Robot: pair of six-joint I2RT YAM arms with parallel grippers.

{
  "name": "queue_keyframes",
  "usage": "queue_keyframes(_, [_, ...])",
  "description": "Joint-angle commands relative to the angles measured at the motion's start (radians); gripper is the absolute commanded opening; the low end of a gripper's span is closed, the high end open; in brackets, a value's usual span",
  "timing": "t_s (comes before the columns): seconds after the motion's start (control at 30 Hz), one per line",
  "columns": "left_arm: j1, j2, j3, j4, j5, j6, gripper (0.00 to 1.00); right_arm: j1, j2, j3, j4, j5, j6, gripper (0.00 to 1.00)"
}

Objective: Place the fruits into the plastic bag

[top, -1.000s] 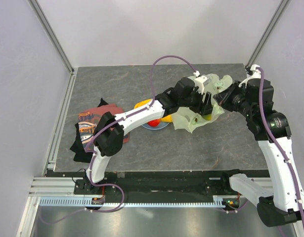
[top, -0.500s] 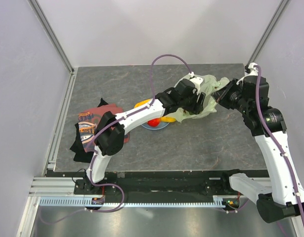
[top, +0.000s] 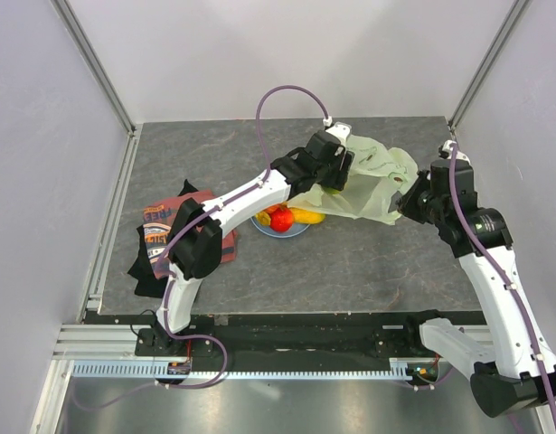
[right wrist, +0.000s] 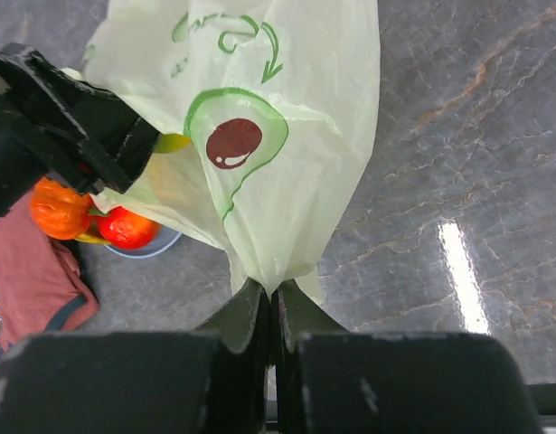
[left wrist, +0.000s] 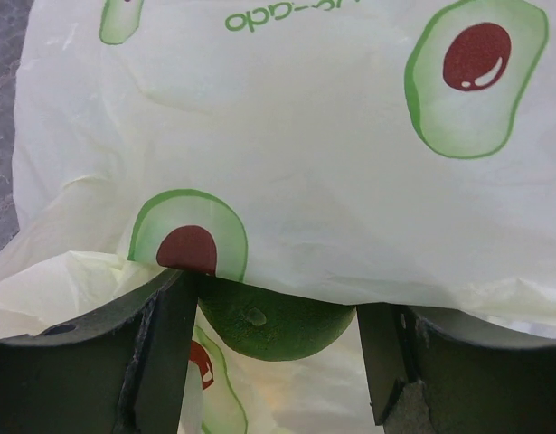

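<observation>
Gripping the green fruit in the left pincer, at the mouth of the plastic bag, with film above and below it. Pinching a bag edge tight in the closed right pincer, raised above the table. Keep this edge high and stretched; probably best to push the fruit deeper before opening, to avoid rolling out. Find the other fruits on the blue plate, just beside the bag.
</observation>
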Motion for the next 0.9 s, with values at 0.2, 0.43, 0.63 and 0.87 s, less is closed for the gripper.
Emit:
queue_keyframes(0.2, [-0.014, -0.044, 0.037, 0.060, 0.171, -0.104, 0.55, 0.000, 0.053, -0.020, 0.080, -0.076, 0.016, 0.05])
queue_keyframes(0.43, [-0.017, 0.024, 0.051, 0.074, 0.279, -0.136, 0.72, 0.002, 0.056, -0.035, 0.116, -0.097, 0.035, 0.05])
queue_keyframes(0.63, [-0.017, 0.019, 0.045, 0.100, 0.323, -0.122, 0.85, 0.002, 0.057, -0.040, 0.114, -0.068, 0.039, 0.05])
queue_keyframes(0.87, [-0.017, -0.010, 0.025, 0.143, 0.383, -0.082, 0.86, 0.000, 0.070, -0.027, 0.119, -0.036, 0.046, 0.05])
